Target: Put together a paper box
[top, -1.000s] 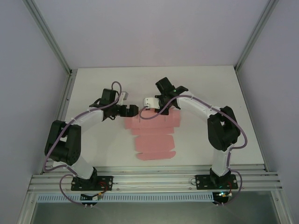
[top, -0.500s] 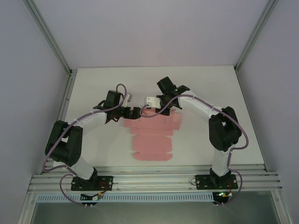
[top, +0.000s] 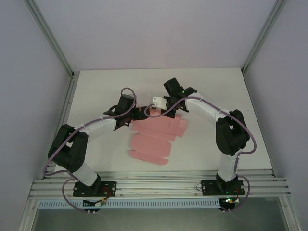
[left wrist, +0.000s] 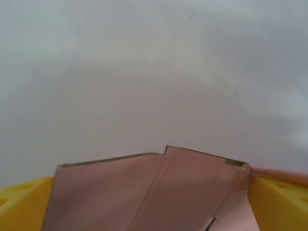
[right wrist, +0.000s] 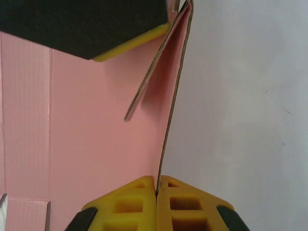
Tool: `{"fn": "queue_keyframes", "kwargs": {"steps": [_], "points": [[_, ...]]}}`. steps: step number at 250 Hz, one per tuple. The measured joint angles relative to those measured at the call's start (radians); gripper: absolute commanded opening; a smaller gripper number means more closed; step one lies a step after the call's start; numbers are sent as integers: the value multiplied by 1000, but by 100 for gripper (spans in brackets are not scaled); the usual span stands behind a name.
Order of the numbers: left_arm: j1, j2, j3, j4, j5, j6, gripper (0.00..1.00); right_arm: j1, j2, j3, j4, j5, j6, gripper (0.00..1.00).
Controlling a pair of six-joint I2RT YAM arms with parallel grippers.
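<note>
Paper box [top: 155, 139]: flat pink sheet at centre of table [top: 96, 91], far edge lifted.
Right gripper [right wrist: 157, 190]: pads pinched tight on raised flap [right wrist: 179, 67], holding it upright for fold.
Left gripper [top: 140, 114]: fingers wide, straddling same flap, likely bracing crease; no pinch.

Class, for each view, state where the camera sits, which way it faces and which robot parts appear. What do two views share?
Top external: above and behind the bases, facing down at the table and flat paper box; both arms show.
Left wrist: on the left arm, facing over a raised flap; its yellow fingers show.
Right wrist: on the right arm, facing along the box; the right tool pinches an edge.
Shared: the paper box.
</note>
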Motion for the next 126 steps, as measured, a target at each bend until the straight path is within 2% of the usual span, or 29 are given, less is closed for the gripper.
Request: {"fn": "queue_keyframes", "kwargs": {"steps": [60, 126], "points": [[-33, 39, 86, -105, -91, -96, 100, 1, -1, -11, 35, 11, 28, 0], [-39, -27, 66, -169, -125, -65, 100, 12, -16, -39, 79, 46, 58, 0]]}}
